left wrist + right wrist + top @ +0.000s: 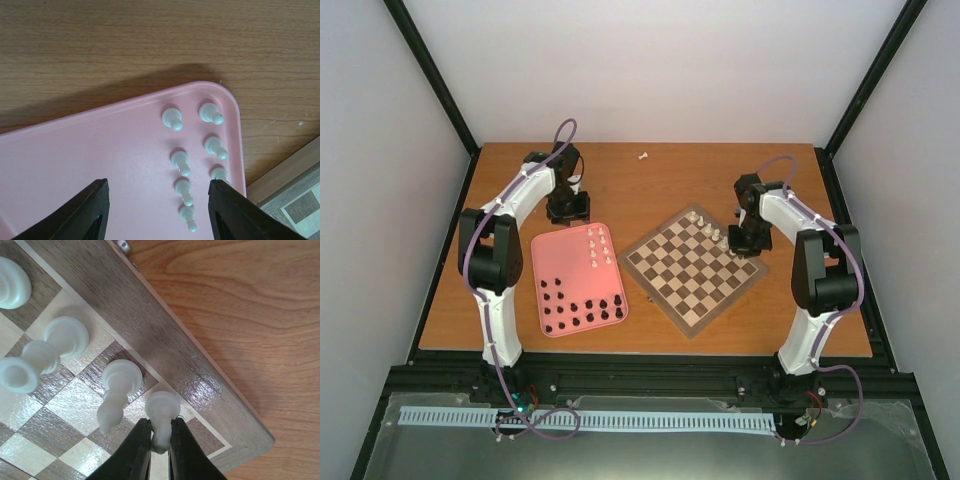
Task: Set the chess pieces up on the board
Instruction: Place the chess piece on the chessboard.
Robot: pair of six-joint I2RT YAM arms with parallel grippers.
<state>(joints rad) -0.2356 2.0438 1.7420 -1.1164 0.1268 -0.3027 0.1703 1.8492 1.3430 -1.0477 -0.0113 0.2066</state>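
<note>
The wooden chessboard (693, 268) lies turned like a diamond at centre right. Several cream-white pieces (708, 229) stand along its far right edge. My right gripper (161, 440) is shut on a white piece (161, 415) whose base rests on a square by the board's border (165, 340), next to another white piece (117, 390). My left gripper (156, 210) is open over the far right corner of the pink tray (90, 150), above several white pawns (181, 162). Black pieces (582, 310) stand in the tray's near part.
One lone white piece (643, 155) lies on the table near the back wall. The pink tray (560, 260) sits left of the board, with its white pawns (600, 243) at the far right corner. Black frame rails run along both table sides.
</note>
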